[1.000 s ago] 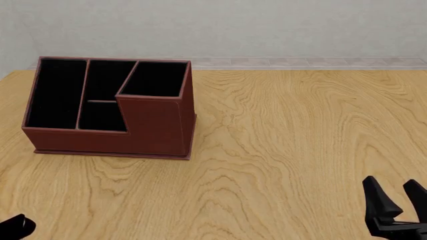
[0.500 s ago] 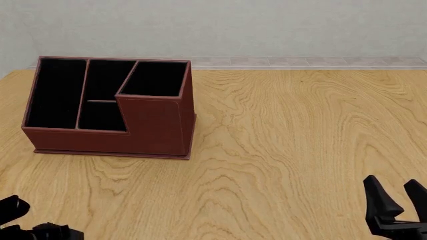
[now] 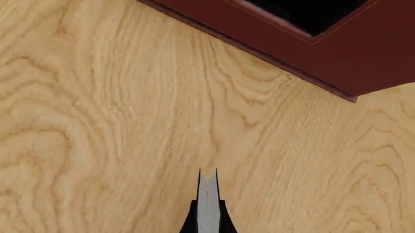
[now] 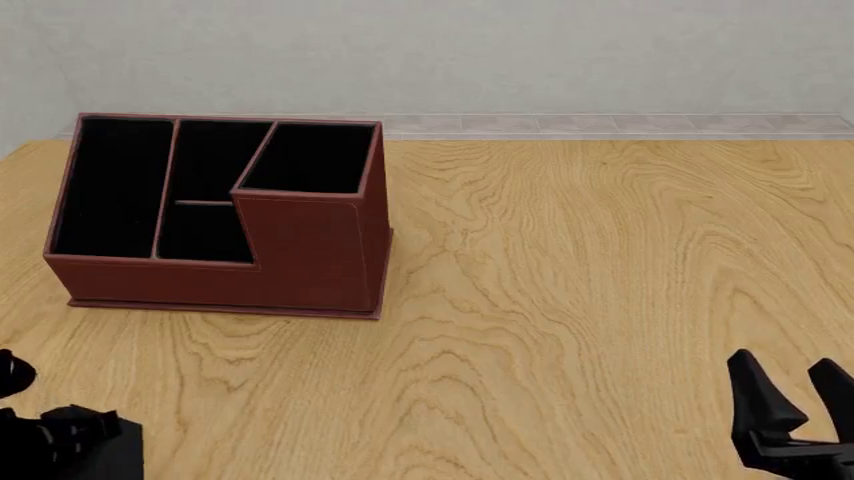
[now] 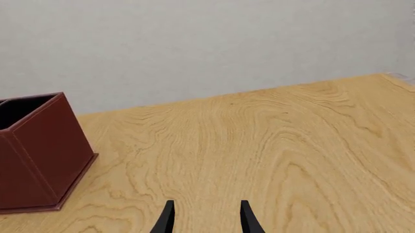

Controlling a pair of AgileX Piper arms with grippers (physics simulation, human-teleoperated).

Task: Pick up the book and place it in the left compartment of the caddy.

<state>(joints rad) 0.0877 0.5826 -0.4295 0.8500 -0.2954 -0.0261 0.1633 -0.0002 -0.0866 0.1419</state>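
- The book [image 3: 207, 184], seen edge-on as a thin pale strip, is apparently clamped in the narrowly closed left pincer [image 3: 207, 208].
- The caddy [image 4: 307, 250] lies ahead; its left compartment [image 4: 107, 185] runs front to back.
- The right pincer [image 4: 801, 395] is held wide, empty, well apart.

The left end effector [image 3: 207, 180] points down at the table with its fingers pressed together — its dark gripper and the book it holds show at the front view's lower left — while the right end effector [image 4: 795, 392] sits low at the lower right, fingers parted.
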